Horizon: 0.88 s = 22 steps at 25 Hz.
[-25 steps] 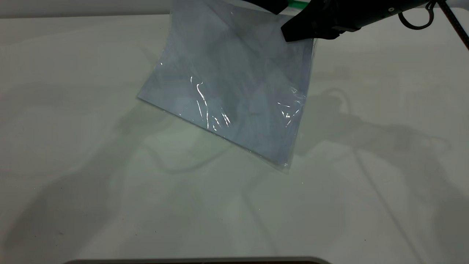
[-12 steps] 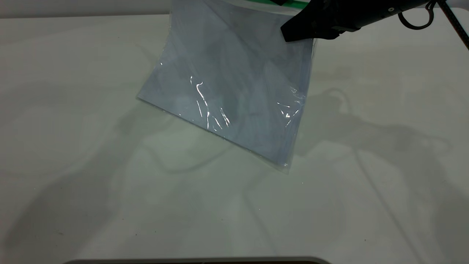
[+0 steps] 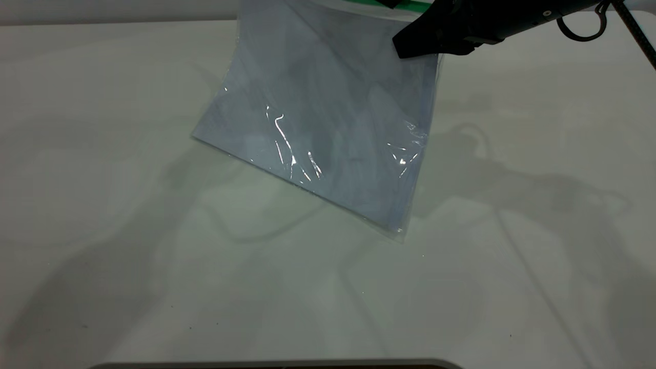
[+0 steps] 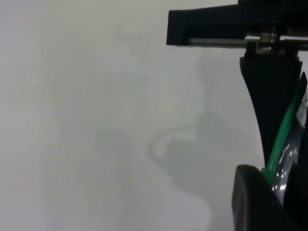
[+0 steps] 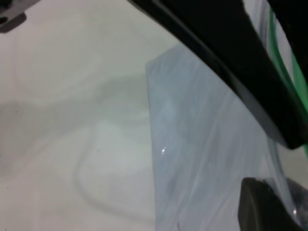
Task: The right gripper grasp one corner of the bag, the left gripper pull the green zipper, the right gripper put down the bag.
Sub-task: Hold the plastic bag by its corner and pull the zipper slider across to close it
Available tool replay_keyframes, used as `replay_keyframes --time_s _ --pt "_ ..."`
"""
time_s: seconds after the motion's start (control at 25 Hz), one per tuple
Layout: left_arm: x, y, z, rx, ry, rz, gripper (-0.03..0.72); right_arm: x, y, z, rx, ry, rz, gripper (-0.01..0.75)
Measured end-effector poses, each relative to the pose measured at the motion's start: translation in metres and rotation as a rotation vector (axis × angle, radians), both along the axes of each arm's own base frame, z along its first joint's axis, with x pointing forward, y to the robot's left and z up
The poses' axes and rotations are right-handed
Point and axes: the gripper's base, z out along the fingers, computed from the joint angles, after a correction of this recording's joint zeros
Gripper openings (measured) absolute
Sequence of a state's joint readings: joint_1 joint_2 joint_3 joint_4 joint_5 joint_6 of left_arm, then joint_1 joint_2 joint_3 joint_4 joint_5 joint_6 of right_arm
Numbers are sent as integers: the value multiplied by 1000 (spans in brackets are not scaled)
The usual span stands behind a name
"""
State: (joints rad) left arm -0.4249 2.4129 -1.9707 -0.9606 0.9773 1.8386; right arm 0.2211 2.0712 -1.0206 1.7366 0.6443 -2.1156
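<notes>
The bag (image 3: pixel 328 118) is a pale blue-grey clear pouch. It hangs tilted from its upper corner, with its lower edge on the white table (image 3: pixel 102 230). My right gripper (image 3: pixel 410 46) is shut on that corner, next to the end of the green zipper (image 3: pixel 410 6). In the right wrist view the bag (image 5: pixel 202 163) runs between the right gripper's (image 5: pixel 276 166) black fingers, with the green zipper (image 5: pixel 294 72) beside them. My left gripper (image 4: pixel 276 180) is partly open at the green zipper (image 4: pixel 285 137); only a black sliver of it (image 3: pixel 389 2) shows at the exterior view's top edge.
The right arm's black cable loop (image 3: pixel 581 25) hangs at the top right. A dark rim (image 3: pixel 277 365) runs along the near edge of the table. Arm shadows fall across the table.
The left gripper is less open than before, and more of the green strip now shows. The right gripper and the bag have stayed put.
</notes>
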Motion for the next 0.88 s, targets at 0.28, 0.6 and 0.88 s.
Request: replay_keyframes --time_s 0.28,0.6,0.88 --pt "0 0 -4 -3 8 2 263 0 0 0 0 0 0 35" --pt "1 -1 -8 -1 -3 -2 144 0 0 0 -2 0 2 35" --pt "3 0 -8 3 -16 7 76 0 0 0 1 0 -2 35"
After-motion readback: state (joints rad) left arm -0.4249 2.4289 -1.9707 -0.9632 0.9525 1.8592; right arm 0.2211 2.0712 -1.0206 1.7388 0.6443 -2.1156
